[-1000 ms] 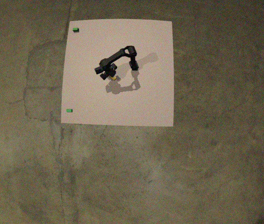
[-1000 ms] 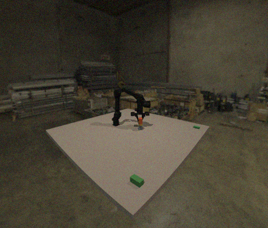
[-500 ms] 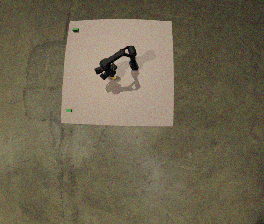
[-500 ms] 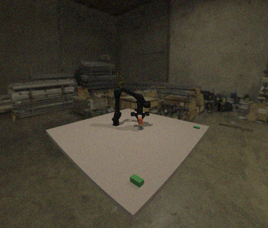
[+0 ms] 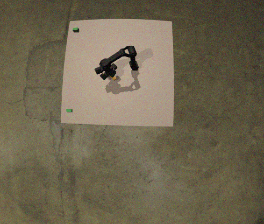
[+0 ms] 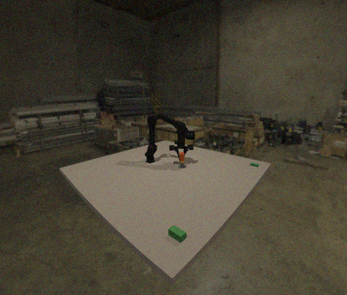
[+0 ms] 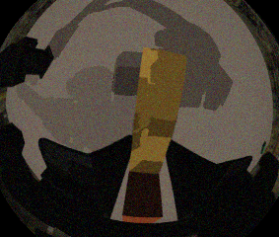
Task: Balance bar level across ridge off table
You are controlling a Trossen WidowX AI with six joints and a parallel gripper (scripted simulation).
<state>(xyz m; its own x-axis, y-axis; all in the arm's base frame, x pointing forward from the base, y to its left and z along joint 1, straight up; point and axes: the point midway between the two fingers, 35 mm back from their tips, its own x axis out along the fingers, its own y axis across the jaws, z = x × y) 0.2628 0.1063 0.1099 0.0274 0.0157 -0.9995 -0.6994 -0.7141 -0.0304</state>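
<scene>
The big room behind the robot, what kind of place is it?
It looks like a warehouse or workshop, probably. There are bare high walls, long stacked metal pieces and a worn concrete floor.

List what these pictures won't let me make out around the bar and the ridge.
- Most of the bar, top view: hidden under the gripper.
- Any gap between bar and ridge, exterior view: too small and grainy.
- Where the fingers press the bar, wrist view: lost in their blackness.
- The ridge's full shape, wrist view: the bar may cover part.
</scene>
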